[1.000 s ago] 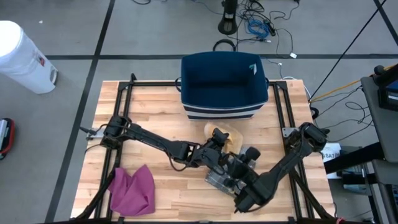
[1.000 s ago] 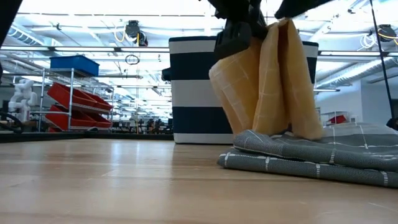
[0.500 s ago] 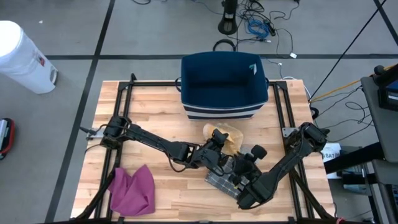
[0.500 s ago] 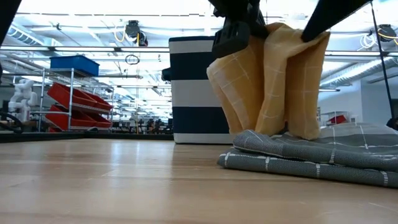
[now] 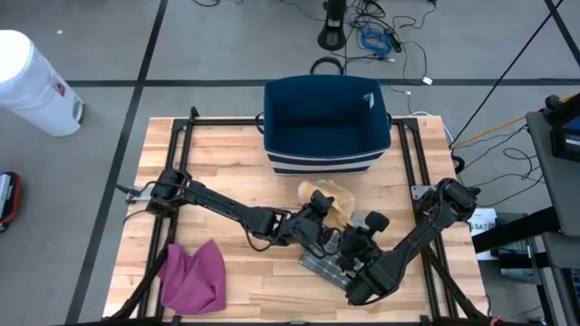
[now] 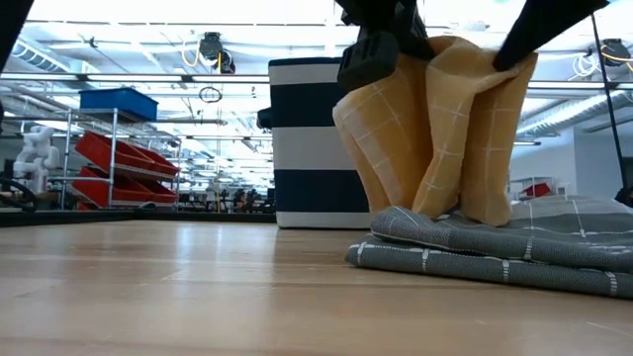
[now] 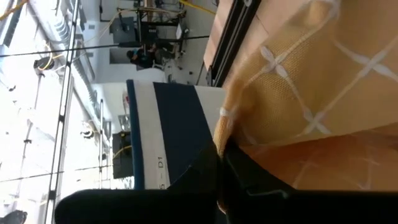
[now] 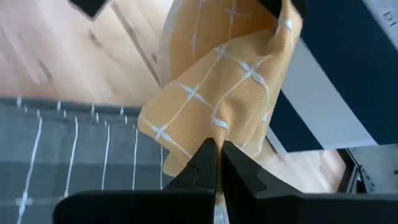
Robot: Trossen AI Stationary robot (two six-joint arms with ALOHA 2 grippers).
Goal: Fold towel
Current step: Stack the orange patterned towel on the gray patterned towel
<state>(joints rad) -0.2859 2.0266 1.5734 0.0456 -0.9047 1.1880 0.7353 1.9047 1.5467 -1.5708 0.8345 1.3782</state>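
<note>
**Aloft: two grippers hold a yellow towel above the table**

Nearest the low camera, a folded grey towel (image 6: 495,252) lies flat on the wooden table (image 6: 198,297), and the lower edge of a yellow towel (image 6: 435,129) brushes its top. Above it, the yellow towel hangs in loose vertical folds between two dark arms, each pinching an upper corner. Closed tight on the cloth's left corner in that view, the left gripper (image 6: 371,49) has its fingers (image 7: 249,180) clamped over a hem of the white-checked fabric. Beside it, the right gripper (image 8: 214,155) is likewise shut on the opposite corner, fingertips pressed together through the weave. From overhead, both grippers meet just right of the table's centre, the left gripper (image 5: 317,206) close to the right gripper (image 5: 361,237), the yellow towel (image 5: 331,195) bunched between them. Well apart, a magenta cloth (image 5: 192,276) rests at the near left corner. Farther back, a navy bin (image 5: 326,122) stands at the table's far edge.
</note>
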